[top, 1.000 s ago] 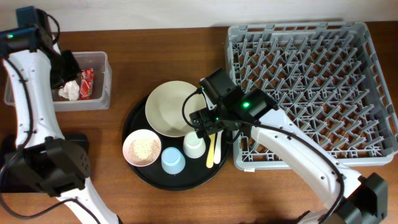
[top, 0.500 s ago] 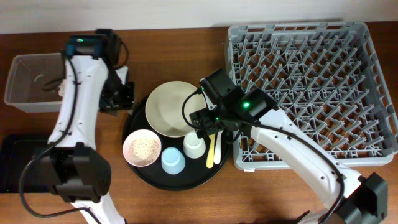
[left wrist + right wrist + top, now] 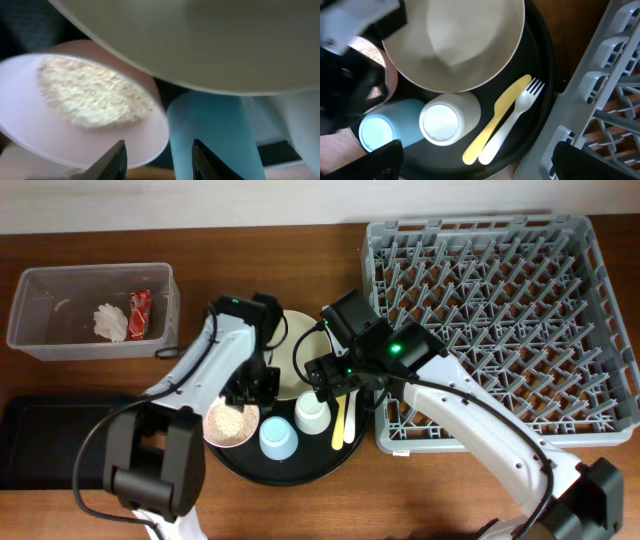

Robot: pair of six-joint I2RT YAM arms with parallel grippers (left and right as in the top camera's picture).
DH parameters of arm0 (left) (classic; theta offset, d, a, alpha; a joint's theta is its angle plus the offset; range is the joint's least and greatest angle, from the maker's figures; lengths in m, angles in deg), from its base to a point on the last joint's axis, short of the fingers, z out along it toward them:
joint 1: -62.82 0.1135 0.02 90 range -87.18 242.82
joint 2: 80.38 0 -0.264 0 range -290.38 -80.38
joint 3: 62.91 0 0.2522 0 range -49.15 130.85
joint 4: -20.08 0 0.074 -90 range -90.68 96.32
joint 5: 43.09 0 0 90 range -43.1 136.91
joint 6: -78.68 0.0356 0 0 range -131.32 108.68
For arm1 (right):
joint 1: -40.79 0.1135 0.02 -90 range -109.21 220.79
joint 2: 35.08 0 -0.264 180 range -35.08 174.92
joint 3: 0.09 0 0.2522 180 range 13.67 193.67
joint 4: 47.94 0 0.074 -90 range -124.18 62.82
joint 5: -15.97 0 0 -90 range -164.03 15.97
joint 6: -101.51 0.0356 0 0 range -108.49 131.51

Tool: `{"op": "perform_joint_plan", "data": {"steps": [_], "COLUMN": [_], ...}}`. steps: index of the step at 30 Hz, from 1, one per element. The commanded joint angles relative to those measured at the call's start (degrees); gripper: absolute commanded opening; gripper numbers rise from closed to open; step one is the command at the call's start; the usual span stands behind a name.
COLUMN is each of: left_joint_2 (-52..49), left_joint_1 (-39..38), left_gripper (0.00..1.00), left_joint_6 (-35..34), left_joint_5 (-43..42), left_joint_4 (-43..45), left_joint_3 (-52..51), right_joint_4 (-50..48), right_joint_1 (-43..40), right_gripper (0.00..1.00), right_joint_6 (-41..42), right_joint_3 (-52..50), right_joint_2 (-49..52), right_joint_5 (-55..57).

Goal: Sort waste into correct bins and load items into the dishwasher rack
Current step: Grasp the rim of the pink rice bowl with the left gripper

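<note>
Brown wooden table (image 3: 330,502) bears grey rack (image 3: 470,223) and round black tray (image 3: 320,461).

The pincer (image 3: 160,162) stands with jaws parted above the rim of the small pink bowl (image 3: 30,130) holding rice-like grains (image 3: 90,95). The light blue cup (image 3: 215,130) is beside it, and the cream plate (image 3: 200,40) fills the top.

On my table (image 3: 330,502): rack (image 3: 500,320) at three o'clock, round tray (image 3: 330,460) centre, clear tub (image 3: 45,320) at ten, shallow black tray (image 3: 40,445) at eight.
</note>
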Motion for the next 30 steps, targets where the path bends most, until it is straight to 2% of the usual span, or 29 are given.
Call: {"op": "perform_joint_plan", "data": {"steps": [1,8,10,11,12,21,25,30], "left_joint_2": [1.5,1.5,1.5,1.5,1.5,1.5,1.7,6.2], "left_joint_1": [-0.6,-0.6,-0.6,-0.6,-0.6,-0.6,-0.6,-0.6], "left_gripper": [0.42,0.40,0.33,0.24,0.22,0.22,0.21,0.17], "left_joint_6": [-2.5,-2.5,-2.5,-2.5,-2.5,-2.5,-2.5,-2.5], "left_joint_5": [-0.6,-0.4,-0.4,-0.4,-0.4,-0.3,2.6,3.4], "left_joint_4": [3.1,7.3,7.4,7.4,7.3,9.2,10.3,10.3], "left_joint_3": [-4.1,-5.8,-5.8,-5.8,-5.8,-6.8,-7.7,-7.7], "right_joint_4": [0.0,0.0,0.0,0.0,0.0,0.0,0.0,0.0], "right_joint_1": [0.1,0.1,0.1,0.1,0.1,0.1,0.1,0.1], "right_gripper": [0.98,0.98,0.98,0.98,0.98,0.98,0.98,0.98], "right_joint_6": [0.7,0.7,0.7,0.7,0.7,0.7,0.7,0.7], "right_joint_3": [0.9,0.9,0.9,0.9,0.9,0.9,0.9,0.9], "right_joint_2": [-0.8,-0.8,-0.8,-0.8,-0.8,-0.8,-0.8,-0.8], "right_joint_5": [0.5,0.5,0.5,0.5,0.5,0.5,0.5,0.5]}}
